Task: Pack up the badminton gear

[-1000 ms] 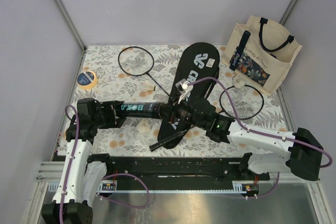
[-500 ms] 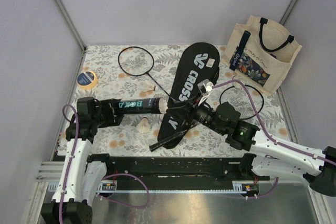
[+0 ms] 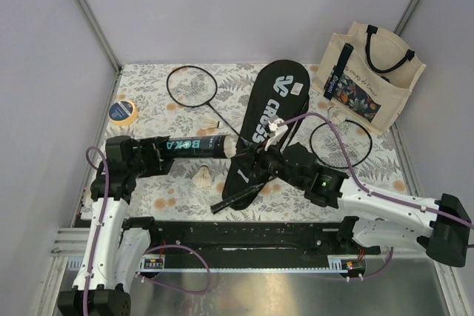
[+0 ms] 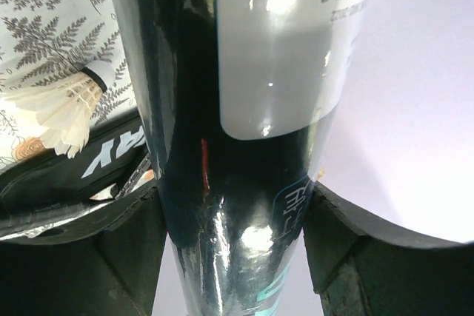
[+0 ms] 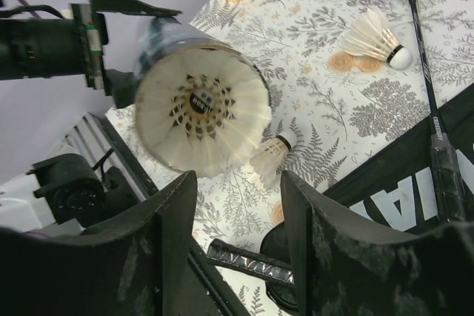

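My left gripper point(image 3: 157, 150) is shut on the black tube point(image 3: 198, 146) with teal lettering, holding it level above the table; the tube point(image 4: 237, 109) fills the left wrist view between both fingers point(image 4: 133, 231). A shuttlecock's white feathers point(image 5: 201, 112) fill the tube's mouth. My right gripper point(image 5: 237, 190) is open and holds nothing, just off that mouth. One shuttlecock point(image 3: 204, 175) lies on the cloth below, another point(image 3: 214, 123) by a racket point(image 3: 191, 85). The second racket point(image 3: 341, 142) lies to the right. The black CROSSWAY bag point(image 3: 272, 105) lies in the middle.
A cream tote bag point(image 3: 370, 75) stands at the back right. A yellow-rimmed tape roll point(image 3: 122, 111) lies at the left edge. A racket handle point(image 5: 248, 257) sticks out under my right gripper. Grey walls close the table at the back and sides.
My right gripper has opened and pulled back from the tube's mouth, leaving a shuttlecock in it, then drifted a little nearer again. The left arm still holds the tube.
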Robot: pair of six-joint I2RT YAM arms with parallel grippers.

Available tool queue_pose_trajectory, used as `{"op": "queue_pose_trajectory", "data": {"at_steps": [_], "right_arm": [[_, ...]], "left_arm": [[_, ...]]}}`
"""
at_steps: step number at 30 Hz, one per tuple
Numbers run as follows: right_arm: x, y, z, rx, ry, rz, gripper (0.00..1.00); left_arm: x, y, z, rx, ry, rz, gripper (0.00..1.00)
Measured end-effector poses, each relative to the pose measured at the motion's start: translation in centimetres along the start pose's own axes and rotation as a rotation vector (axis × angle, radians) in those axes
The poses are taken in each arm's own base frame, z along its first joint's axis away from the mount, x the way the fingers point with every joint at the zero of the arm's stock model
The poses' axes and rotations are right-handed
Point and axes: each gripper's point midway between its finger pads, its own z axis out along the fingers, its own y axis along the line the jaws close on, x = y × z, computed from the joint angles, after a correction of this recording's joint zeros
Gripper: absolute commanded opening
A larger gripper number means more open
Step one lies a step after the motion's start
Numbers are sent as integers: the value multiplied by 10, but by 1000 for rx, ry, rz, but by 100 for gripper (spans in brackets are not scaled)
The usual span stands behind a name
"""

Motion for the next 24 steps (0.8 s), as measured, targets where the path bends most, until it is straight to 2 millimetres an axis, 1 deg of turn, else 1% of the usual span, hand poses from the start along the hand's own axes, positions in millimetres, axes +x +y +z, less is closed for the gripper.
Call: {"op": "queue_pose_trajectory", "data": {"at_steps": [3, 8, 12, 13, 15, 19, 21, 24], "right_arm": [[10, -6, 10, 29, 32, -12, 63], [14, -4, 20, 32, 54, -18, 63], [14, -4, 20, 31, 56, -18, 62], [15, -3, 20, 30, 58, -18, 63], [15, -4, 19, 31, 63, -19, 68], [14, -5, 6, 42, 80, -22, 75], [8, -5, -4, 46, 74, -22, 77], [-8, -5, -22, 51, 38, -18, 77]], "left_arm": [[2, -3, -5, 22, 9, 3, 26], [5, -4, -11, 43, 25, -2, 26], [6, -2, -15, 47, 25, -6, 26], [5, -2, -15, 46, 25, -7, 26], [6, -1, -14, 43, 27, -7, 26], [11, 2, -15, 31, 53, 2, 26], [12, 3, -16, 29, 63, 8, 26], [14, 4, -16, 27, 72, 24, 25]]}}
